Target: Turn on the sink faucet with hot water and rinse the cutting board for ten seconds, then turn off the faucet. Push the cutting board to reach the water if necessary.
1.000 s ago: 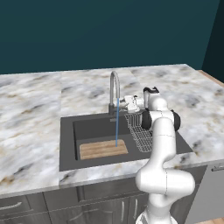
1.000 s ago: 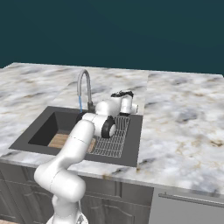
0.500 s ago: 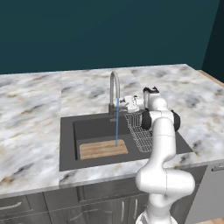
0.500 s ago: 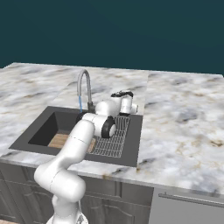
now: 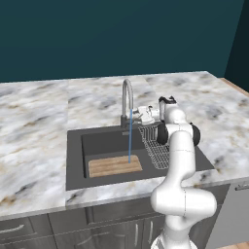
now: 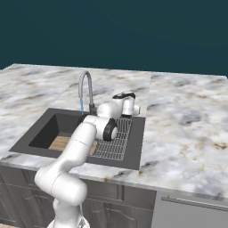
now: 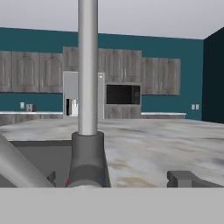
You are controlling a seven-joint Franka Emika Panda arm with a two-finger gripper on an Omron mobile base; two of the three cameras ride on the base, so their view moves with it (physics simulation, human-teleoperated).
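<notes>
The sink faucet [image 5: 127, 99] is rising from the back rim of the sink [image 5: 74, 160], its upright pipe standing straight ahead of the wide-open claw [image 5: 138, 114]. The water [image 5: 130, 138] is falling below the faucet's tip onto the cutting board [image 5: 115, 166], which is covering the basin floor toward the front. A wire dish rack [image 5: 154, 145] is crowding the space to the faucet's right. Left of the faucet, the basin and the countertop [image 5: 34, 131] are lying open.
</notes>
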